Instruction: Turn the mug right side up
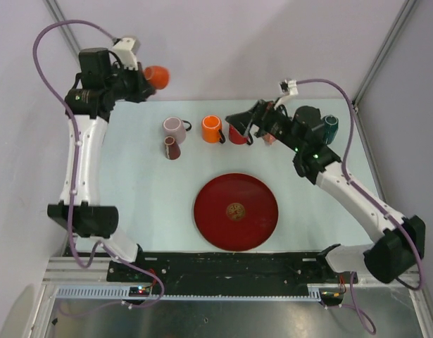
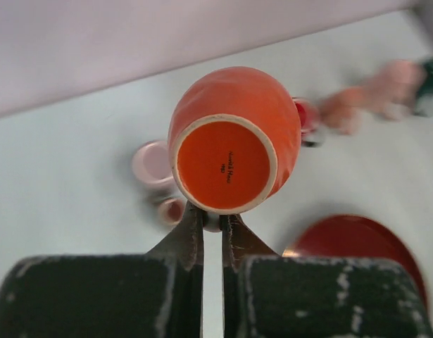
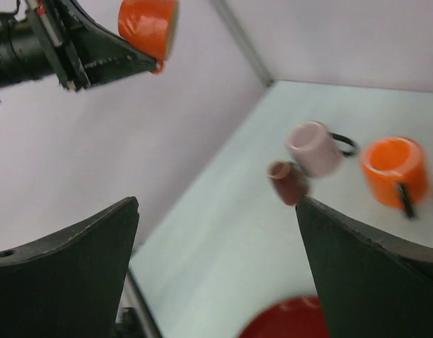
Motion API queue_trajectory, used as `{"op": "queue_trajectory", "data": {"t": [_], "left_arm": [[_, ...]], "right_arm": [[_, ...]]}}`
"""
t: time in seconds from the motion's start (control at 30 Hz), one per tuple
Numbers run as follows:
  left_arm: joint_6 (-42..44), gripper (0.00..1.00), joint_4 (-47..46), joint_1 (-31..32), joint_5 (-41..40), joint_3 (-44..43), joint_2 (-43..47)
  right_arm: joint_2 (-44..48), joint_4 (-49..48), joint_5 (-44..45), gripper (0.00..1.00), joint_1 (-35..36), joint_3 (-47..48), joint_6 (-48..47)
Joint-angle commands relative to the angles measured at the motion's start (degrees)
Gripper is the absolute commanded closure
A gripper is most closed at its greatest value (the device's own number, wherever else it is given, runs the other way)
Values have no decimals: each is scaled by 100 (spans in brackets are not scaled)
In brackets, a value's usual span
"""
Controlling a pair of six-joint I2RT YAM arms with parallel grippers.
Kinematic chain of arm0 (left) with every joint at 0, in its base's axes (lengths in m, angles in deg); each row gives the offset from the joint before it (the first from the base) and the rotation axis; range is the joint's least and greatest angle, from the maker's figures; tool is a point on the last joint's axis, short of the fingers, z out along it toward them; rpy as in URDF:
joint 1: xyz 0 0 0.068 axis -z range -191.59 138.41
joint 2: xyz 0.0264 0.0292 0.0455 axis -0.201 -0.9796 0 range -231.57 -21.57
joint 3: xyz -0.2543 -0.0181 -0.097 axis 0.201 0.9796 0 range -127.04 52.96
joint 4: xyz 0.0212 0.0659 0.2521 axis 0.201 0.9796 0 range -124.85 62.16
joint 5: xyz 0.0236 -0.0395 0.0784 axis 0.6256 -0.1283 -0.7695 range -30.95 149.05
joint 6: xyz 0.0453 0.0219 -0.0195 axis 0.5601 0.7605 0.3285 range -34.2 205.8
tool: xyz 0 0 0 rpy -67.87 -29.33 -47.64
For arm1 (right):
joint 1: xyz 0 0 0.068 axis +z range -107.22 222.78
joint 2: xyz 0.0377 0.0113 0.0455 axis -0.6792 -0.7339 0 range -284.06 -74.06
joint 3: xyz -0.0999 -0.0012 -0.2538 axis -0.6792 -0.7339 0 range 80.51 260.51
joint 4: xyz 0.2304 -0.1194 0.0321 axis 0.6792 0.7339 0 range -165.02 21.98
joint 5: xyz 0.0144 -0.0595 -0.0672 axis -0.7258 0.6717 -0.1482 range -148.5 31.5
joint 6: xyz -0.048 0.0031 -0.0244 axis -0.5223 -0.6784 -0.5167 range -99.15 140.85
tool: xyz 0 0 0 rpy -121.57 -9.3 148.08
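An orange mug (image 1: 158, 75) hangs in the air above the table's back left corner, lying on its side. My left gripper (image 1: 147, 80) is shut on its handle. In the left wrist view the mug's flat base (image 2: 227, 165) faces the camera, and the two fingers pinch the handle just below it at my left gripper (image 2: 212, 218). The right wrist view shows the same mug (image 3: 147, 24) held high against the wall. My right gripper (image 1: 239, 121) hovers over the back row of mugs, open and holding nothing (image 3: 217, 204).
On the table stand a pink mug (image 1: 175, 127), a small brown cup (image 1: 172, 148), a second orange mug (image 1: 212, 129), a red mug (image 1: 237, 135) and a teal mug (image 1: 331, 129). A red plate (image 1: 236, 211) lies in the middle front.
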Motion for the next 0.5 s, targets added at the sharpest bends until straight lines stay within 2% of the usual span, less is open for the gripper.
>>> {"op": "queue_trajectory", "data": {"t": [0.0,0.1,0.23,0.47], "left_arm": [[-419,100,119,650,1550,114,394],[-544,100,118,1065,1873,37,506],[-594,100,118,1473,2035,-11,543],[-598,100,113,1819,2122,-117,419]], "right_arm": [[-661,-1765,-1081,1,119,774,1533],[-1004,-2379,-1399,3,182,1045,1960],[-1240,-2599,-1434,5,247,1233,2180],[-1514,-2916,-1491,12,285,1277,2693]]}}
